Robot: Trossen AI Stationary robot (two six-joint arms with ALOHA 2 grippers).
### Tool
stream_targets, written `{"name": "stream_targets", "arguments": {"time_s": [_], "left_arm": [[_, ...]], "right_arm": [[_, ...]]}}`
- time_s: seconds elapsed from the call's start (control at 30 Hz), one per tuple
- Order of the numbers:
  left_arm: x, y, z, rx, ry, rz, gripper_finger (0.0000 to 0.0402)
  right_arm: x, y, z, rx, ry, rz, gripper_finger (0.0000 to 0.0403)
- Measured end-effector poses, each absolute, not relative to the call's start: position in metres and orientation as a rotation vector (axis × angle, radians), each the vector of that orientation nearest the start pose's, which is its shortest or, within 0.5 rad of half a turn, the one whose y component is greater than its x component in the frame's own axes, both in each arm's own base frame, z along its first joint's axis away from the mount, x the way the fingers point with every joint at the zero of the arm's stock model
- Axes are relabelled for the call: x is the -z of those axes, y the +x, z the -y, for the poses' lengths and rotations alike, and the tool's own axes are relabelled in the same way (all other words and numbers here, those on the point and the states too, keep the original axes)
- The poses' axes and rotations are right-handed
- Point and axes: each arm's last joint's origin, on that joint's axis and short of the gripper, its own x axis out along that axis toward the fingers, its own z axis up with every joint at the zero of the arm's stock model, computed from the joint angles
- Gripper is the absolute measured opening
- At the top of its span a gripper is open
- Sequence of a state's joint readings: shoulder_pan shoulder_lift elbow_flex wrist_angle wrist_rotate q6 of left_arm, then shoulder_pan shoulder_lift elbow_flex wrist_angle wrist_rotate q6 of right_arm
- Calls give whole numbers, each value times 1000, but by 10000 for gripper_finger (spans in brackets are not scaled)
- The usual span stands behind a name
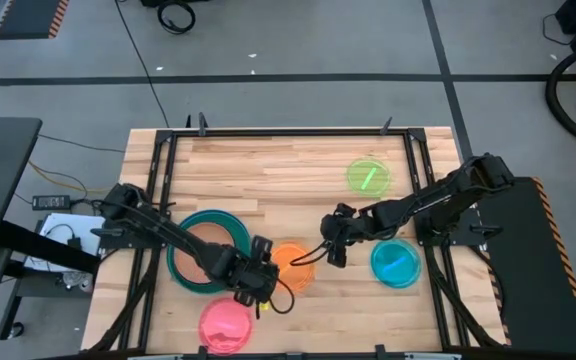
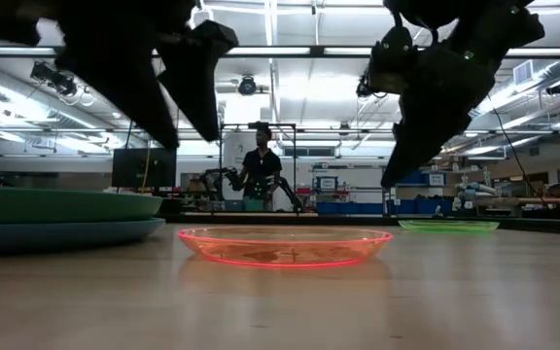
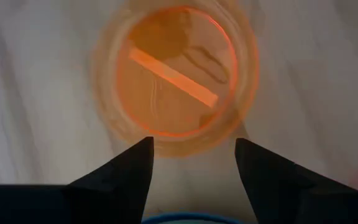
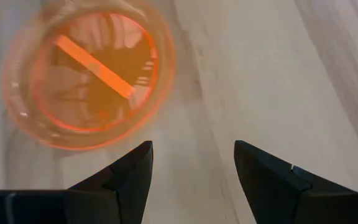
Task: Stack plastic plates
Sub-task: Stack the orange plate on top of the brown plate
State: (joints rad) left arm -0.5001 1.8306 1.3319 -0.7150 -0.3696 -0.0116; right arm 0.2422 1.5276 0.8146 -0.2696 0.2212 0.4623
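At the table's left a tan-brown plate [image 1: 204, 252] sits inside a teal plate [image 1: 190, 224], with a pink plate [image 1: 225, 325] nearer. The left gripper [image 1: 260, 281] and right gripper [image 1: 336, 247], both with jaws spread and empty, flank the orange plate [image 1: 295, 266]. Green plate [image 1: 368, 177] far right, cyan plate [image 1: 396, 263] near right. No readable writing

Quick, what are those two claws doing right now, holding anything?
Left gripper: open, empty, above the small translucent orange plastic plate.
Right gripper: open, empty, beside that plate.
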Motion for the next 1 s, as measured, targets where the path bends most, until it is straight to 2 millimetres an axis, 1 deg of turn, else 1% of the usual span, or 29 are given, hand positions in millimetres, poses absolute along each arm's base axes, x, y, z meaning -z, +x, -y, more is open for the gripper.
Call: {"name": "stream_targets", "arguments": {"time_s": [0.1,0.2,0.33,0.47,0.6,0.77,0.87,1.0], "left_arm": [[-195,327,169,193,629,-1128,233],[-184,330,172,248,717,-1142,233],[-169,336,175,285,772,-1137,233],[-161,342,178,310,809,-1111,233],[-154,343,179,335,844,-1120,233],[-143,345,181,342,847,-1137,232],[-140,345,182,339,849,-1144,215],[-140,345,182,343,841,-1148,171]], "right_arm": [[-171,276,-67,253,215,-943,235],[-171,273,-73,284,223,-934,234],[-171,270,-82,313,221,-912,230],[-171,268,-88,319,204,-905,226],[-171,267,-88,333,189,-902,220],[-172,267,-87,331,159,-902,213],[-176,270,-86,342,106,-880,210],[-185,277,-84,329,29,-856,207]]}}
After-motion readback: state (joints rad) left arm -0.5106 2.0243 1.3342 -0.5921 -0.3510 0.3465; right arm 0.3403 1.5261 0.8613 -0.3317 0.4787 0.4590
